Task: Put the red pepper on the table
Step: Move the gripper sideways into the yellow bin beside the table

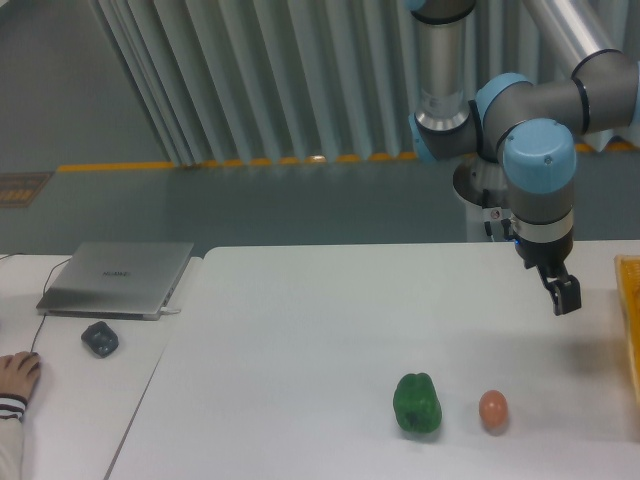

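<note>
- We see the grey-and-blue arm's black two-finger gripper hanging above the large white smooth-topped table at about 3 o'clock, nothing visibly between its fingers; we cannot tell whether they are spread or pressed together, since they show edge-on.
- We cannot find the red pepper in this view, so we cannot place it relative to the gripper.
- A glossy green bell pepper stands at about 5 o'clock on the table; a small orange-brown egg lies just beside it at its 3 o'clock; both sit well below the gripper.
- An orange edge shows at the far right border.
- On the smaller white desk at 9 o'clock lie a closed silver laptop and a small dark object; a person's hand rests at the left edge.
</note>
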Robot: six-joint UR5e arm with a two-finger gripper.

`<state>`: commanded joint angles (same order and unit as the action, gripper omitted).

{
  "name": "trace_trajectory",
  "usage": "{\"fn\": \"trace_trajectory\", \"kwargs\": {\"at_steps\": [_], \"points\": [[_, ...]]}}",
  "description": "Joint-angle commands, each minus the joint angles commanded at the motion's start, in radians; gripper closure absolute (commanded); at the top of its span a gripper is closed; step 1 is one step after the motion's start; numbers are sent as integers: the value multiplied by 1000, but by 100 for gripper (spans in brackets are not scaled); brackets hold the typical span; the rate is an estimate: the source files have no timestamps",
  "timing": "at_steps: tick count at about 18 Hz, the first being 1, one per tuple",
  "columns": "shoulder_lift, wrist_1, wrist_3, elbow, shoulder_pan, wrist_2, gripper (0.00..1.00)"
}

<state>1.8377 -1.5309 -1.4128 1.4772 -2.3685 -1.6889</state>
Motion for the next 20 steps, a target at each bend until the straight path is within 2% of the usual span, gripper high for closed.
{"fn": "trace_trajectory", "kwargs": {"at_steps": [6, 12, 15, 18, 20], "points": [[0, 6, 2, 12, 0, 28, 0], [-25, 152, 3, 92, -3, 25, 0], [-25, 181, 5, 97, -8, 28, 0], [-25, 270, 46, 109, -17, 14, 0], [-25, 275, 57, 101, -40, 6, 0]]}}
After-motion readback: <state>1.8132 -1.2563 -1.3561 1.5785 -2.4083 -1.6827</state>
